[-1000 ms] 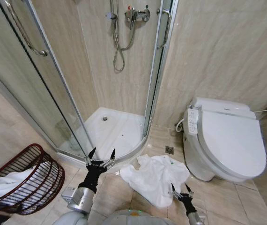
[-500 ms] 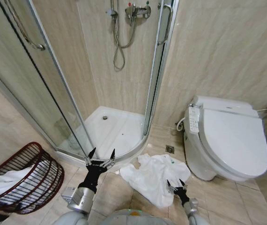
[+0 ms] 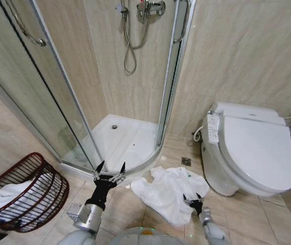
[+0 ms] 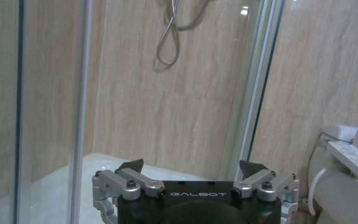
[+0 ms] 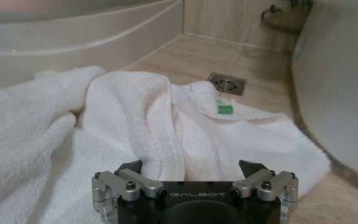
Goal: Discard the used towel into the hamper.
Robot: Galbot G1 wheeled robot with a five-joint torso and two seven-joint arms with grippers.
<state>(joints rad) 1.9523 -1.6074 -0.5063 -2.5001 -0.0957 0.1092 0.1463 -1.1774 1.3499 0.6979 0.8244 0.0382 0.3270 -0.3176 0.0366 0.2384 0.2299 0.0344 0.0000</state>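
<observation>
While left claw (image 3: pixel 110 168) hovers, open right claw (image 3: pixel 191 198) overlaps towel (image 3: pixel 167 190).

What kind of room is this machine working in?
A bathroom, most likely in a home or hotel. There is a glass shower stall with a hose on the wall, a toilet beside it, and a white towel crumpled on the tiled floor.

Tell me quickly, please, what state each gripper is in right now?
Left gripper: open, holding nothing, raised by the shower door.
Right gripper: open, holding nothing, low over the towel.
</observation>
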